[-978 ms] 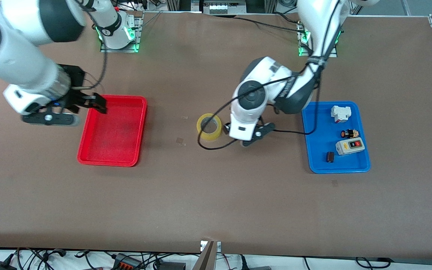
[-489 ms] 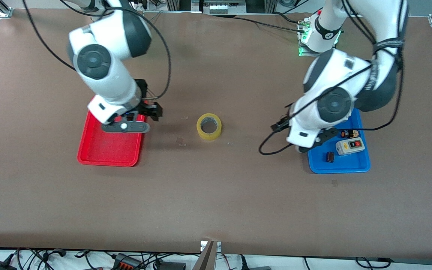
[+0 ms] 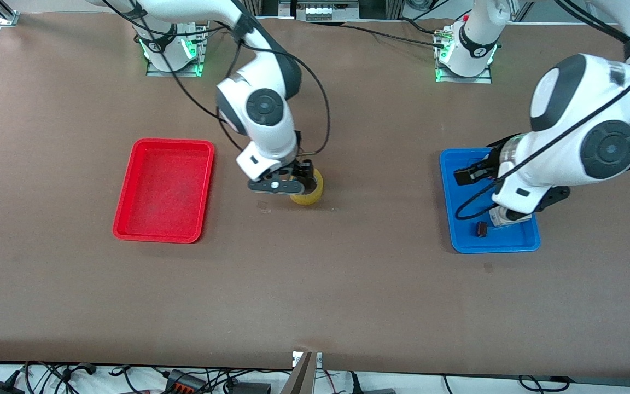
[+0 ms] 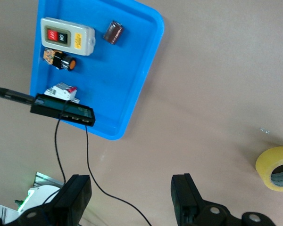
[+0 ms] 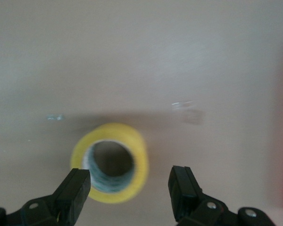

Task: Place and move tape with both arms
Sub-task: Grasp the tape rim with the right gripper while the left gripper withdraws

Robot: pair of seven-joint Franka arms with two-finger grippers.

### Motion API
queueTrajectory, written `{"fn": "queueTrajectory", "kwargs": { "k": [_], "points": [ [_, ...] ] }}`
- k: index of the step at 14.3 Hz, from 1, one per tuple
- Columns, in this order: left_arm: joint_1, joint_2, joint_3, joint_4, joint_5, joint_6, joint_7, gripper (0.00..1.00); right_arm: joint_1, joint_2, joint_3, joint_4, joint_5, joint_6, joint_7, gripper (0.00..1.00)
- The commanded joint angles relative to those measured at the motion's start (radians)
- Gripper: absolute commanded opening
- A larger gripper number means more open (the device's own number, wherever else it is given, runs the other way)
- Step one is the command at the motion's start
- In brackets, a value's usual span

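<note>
Broad brown matte tabletop (image 3: 315,284), scuffed here and there, with a few small scraps of clear film near its middle. Along the edge nearest the front camera, a tangle of black cables and power strips (image 3: 184,377). Along the top of the front view, two arm bases lit green on metal mounting plates.

Toward the right arm's end, a shallow red rectangular plastic tray (image 3: 164,189). Toward the left arm's end, a shallow blue rectangular plastic tray (image 3: 460,241), holding a grey switch box with red and black buttons (image 4: 67,36), a small dark cylindrical piece (image 4: 113,32), a small black part with an orange tip (image 4: 60,60) and a white block (image 4: 61,90), all lying apart from one another.

Between the two trays, near the table's middle, the wide ring-shaped roll of translucent yellow packing tape (image 3: 310,192), flat on the surface, hole upward.

Right gripper (image 3: 295,180) directly over the tape, well above it, partly hiding the ring in the front view. Jaws spread wide in the right wrist view (image 5: 127,188), the span a little greater than the roll (image 5: 111,162) between and below the two black fingers; nothing held, no contact with the tape.

Left gripper (image 3: 476,172) up over the blue tray. Jaws likewise wide apart in the left wrist view (image 4: 132,197), nothing between them but bare table and a thin black cable; tape (image 4: 275,168) well apart from it.
</note>
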Motion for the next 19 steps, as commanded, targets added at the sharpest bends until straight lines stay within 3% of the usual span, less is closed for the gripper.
{"fn": "queueTrajectory", "kwargs": {
  "k": [1, 4, 9, 11, 12, 17, 19],
  "points": [
    [0.057, -0.035, -0.01, 0.004, -0.001, -0.053, 0.085, 1.0, 0.045, 0.115, -0.009, 0.128, -0.007, 0.007, 0.069, 0.98],
    [0.118, -0.09, -0.001, 0.021, -0.001, -0.078, 0.27, 1.0, 0.082, 0.171, -0.012, 0.16, -0.01, 0.019, 0.096, 0.97],
    [0.12, -0.225, 0.049, -0.062, 0.037, -0.084, 0.545, 1.0, 0.102, 0.248, -0.015, 0.182, -0.03, 0.112, 0.104, 0.95],
    [0.109, -0.298, 0.049, -0.109, 0.071, -0.044, 0.651, 1.0, 0.104, 0.268, -0.015, 0.197, -0.056, 0.111, 0.104, 0.89],
    [0.109, -0.308, 0.049, -0.11, 0.065, -0.029, 0.651, 1.0, 0.105, 0.271, -0.015, 0.197, -0.058, 0.111, 0.104, 0.81],
    [0.118, -0.337, 0.048, -0.151, 0.055, 0.082, 0.653, 1.0, 0.105, 0.27, -0.015, 0.193, -0.086, 0.106, 0.11, 0.18],
    [0.117, -0.342, 0.047, -0.156, 0.062, 0.175, 0.651, 1.0, 0.105, 0.262, -0.017, 0.19, -0.084, 0.094, 0.112, 0.06]
  ]
}}
